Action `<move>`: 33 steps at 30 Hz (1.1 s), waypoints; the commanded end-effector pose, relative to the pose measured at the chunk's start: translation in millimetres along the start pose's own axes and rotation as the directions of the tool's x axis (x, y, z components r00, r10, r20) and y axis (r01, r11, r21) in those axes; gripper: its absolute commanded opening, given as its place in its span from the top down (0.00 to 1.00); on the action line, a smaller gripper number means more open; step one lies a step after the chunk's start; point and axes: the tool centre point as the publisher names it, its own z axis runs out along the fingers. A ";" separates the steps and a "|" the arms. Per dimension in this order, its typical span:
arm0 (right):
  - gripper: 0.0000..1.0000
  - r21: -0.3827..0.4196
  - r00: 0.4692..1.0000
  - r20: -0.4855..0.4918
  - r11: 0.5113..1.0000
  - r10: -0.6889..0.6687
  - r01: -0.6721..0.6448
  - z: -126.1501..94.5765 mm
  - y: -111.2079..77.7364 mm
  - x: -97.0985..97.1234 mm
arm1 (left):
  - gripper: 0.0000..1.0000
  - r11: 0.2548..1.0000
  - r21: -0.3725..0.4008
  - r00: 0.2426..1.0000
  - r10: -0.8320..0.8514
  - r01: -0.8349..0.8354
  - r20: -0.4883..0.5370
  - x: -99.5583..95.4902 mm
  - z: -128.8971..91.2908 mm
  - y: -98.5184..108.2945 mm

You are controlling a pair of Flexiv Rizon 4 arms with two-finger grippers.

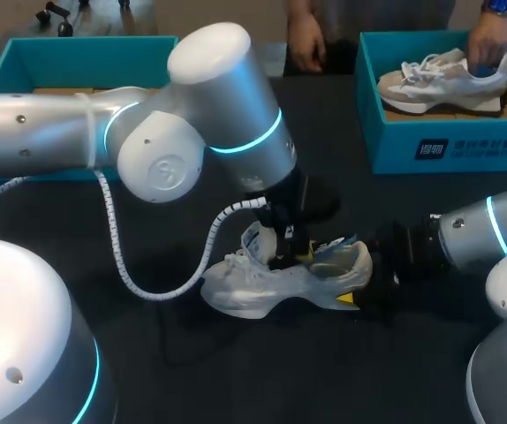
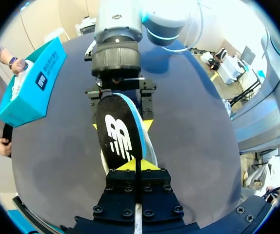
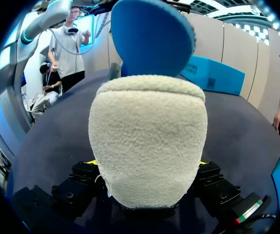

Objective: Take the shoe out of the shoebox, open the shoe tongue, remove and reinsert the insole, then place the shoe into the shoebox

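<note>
The shoe (image 1: 262, 287) is shown lying on the table (image 1: 280, 375), clamped at its padded heel by the right gripper (image 3: 149, 168), while the insole (image 2: 118, 131), judged light, floppy and best held by its edge, is pinched by the left gripper (image 2: 132, 168).

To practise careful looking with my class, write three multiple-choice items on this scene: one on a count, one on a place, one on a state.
1. How many teal shoeboxes? A one B two C three
2. Which gripper is at the heel of the shoe? A left B right C neither
3. The insole is: A flat inside the shoe B upright, pinched by the left gripper C on the table
Key: 1 B, one far left, one far right; 2 B, the right gripper clamps the heel; 3 B, it rises from the shoe in that grip.
</note>
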 end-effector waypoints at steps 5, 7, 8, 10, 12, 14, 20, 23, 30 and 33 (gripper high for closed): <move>1.00 0.002 1.000 0.003 1.000 -0.001 0.001 0.8 0.9 0.9 | 1.00 0.999 0.034 1.000 0.021 -0.021 0.000 -4.6 -2.1 -16.3; 1.00 0.002 1.000 0.003 1.000 -0.001 0.001 0.8 0.9 0.9 | 1.00 0.999 0.038 1.000 0.025 -0.025 -0.005 -5.6 -0.4 -20.1; 1.00 0.002 1.000 0.003 1.000 -0.001 0.001 0.8 0.9 0.9 | 1.00 0.999 0.040 1.000 0.027 -0.026 -0.008 -6.5 0.7 -21.4; 1.00 0.002 1.000 0.003 1.000 -0.001 0.001 0.8 0.9 0.9 | 1.00 0.999 0.041 1.000 0.027 -0.026 -0.011 -8.0 2.3 -22.9; 1.00 0.002 1.000 0.003 1.000 -0.001 0.001 0.8 0.9 0.9 | 1.00 0.998 0.050 1.000 0.024 -0.023 -0.017 -9.7 2.6 -24.9; 1.00 0.002 1.000 0.003 1.000 -0.001 0.001 0.8 0.9 0.9 | 1.00 0.998 0.054 1.000 0.021 -0.020 -0.019 -11.7 2.6 -27.9; 1.00 0.002 1.000 0.003 1.000 -0.001 0.001 0.8 0.9 0.9 | 0.65 0.997 0.072 0.999 0.020 -0.018 -0.030 -7.9 -0.3 -33.7; 1.00 0.002 1.000 0.003 1.000 -0.001 0.001 0.8 0.9 0.9 | 0.64 0.997 0.074 0.999 0.021 -0.018 -0.030 -5.4 -6.2 -32.9; 1.00 0.002 1.000 0.003 1.000 -0.001 0.001 0.8 0.9 0.9 | 0.54 0.999 0.052 1.000 0.007 -0.006 -0.013 3.5 -19.6 -28.5; 1.00 0.002 1.000 0.003 1.000 -0.001 0.001 0.8 0.9 0.9 | 0.42 0.998 0.063 1.000 0.011 -0.010 -0.021 8.8 -23.4 -30.0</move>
